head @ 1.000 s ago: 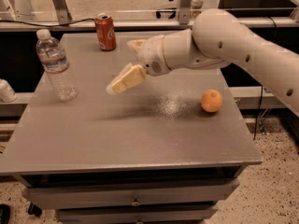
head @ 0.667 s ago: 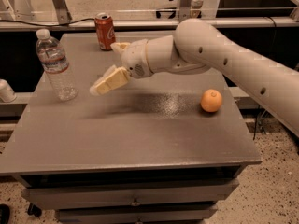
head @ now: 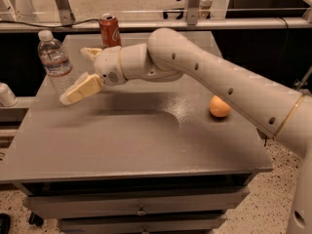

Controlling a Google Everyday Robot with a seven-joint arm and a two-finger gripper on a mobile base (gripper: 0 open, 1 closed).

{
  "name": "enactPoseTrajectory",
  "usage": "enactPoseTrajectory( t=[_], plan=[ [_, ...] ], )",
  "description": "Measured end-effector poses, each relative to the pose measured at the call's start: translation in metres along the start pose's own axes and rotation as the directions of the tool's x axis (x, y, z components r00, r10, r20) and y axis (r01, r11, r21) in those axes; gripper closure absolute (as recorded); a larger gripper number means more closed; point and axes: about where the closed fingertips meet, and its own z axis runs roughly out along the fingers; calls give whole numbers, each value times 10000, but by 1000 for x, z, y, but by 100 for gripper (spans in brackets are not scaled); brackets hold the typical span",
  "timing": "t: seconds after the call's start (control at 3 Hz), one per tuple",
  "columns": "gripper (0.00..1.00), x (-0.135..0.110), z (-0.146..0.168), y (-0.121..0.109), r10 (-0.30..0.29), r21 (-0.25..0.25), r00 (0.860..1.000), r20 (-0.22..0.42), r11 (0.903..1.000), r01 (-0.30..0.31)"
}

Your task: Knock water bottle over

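The water bottle (head: 52,58) is clear ribbed plastic with a white cap and a narrow label. It stands upright near the table's left edge. My gripper (head: 74,75) is just to the right of the bottle, low over the table, with the white arm reaching in from the right. Its two cream fingers are spread apart; the lower finger (head: 80,89) points down-left past the bottle's base and the upper one sits behind, near the can. Nothing is held between them. I cannot tell whether a finger touches the bottle.
A red soda can (head: 110,30) stands at the back of the grey table (head: 146,145), behind the gripper. An orange (head: 220,106) lies at the right. A white object (head: 6,94) sits off the table's left side. Metal rails run behind the table.
The arm has swung left across the table, bringing the gripper from the middle to right beside the bottle. The bottle, can and orange have not moved.
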Motion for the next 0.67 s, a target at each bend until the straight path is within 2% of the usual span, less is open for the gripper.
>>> enactPoseTrajectory(
  t=[0.33, 0.67],
  plan=[
    [17, 0, 30, 6, -12, -475, 9992, 392, 9989, 30],
    [42, 2, 48, 11, -11, -726, 9981, 613, 9973, 56]
  ],
)
